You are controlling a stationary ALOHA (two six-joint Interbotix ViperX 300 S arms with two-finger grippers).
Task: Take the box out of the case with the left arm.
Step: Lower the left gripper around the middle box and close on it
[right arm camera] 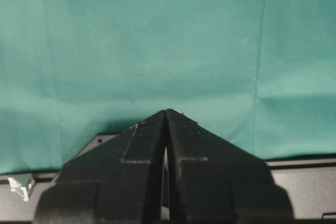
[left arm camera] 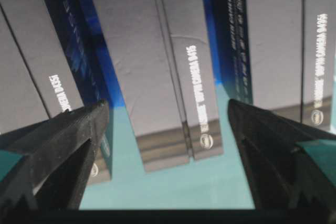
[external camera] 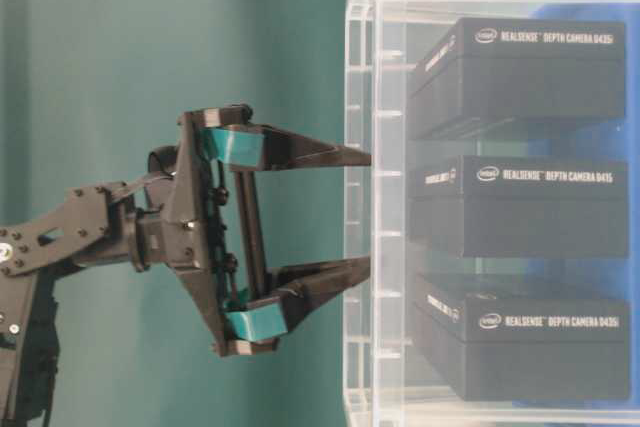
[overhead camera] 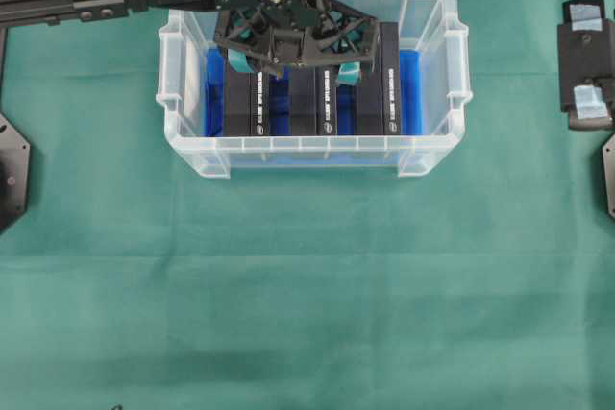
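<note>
The box, middle of three black boxes standing on edge, sits in the clear case on its blue floor; the left gripper hangs over it, jaws wide apart, holding nothing; the right gripper is closed over green cloth

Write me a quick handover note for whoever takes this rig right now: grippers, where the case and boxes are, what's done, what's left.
Left gripper: open wide, empty, poised over the case, straddling the middle box without touching it.
Right gripper: shut, empty, parked over bare green cloth, away from the case.
Case: at the top of the overhead view, holding three black camera boxes on edge, side by side on its blue floor.
Done: approach only.
Left: lower, close on one box, lift it out, set it on the cloth.
</note>
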